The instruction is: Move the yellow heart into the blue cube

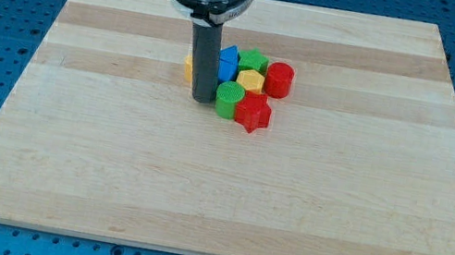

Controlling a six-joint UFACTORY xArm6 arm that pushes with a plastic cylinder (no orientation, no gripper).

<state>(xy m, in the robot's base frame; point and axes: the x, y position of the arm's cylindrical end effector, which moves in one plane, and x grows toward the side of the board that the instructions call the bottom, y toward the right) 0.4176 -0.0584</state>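
We note our tip (201, 99) resting on the pale wooden tabletop (108, 163), at the left edge of a tight cluster of plastic blocks. No claw is fitted, so its state cannot be told. The blue cube (228, 60) sits just right of the rod. A yellow block (251, 80), shape unclear, touches it on the right. A small yellow piece (188, 67) shows left of the rod. Green cylinder (229, 100) lies beside our tip; red star (254, 112) and red cylinder (279, 79) lie further right; another green block (253, 60) sits at top.
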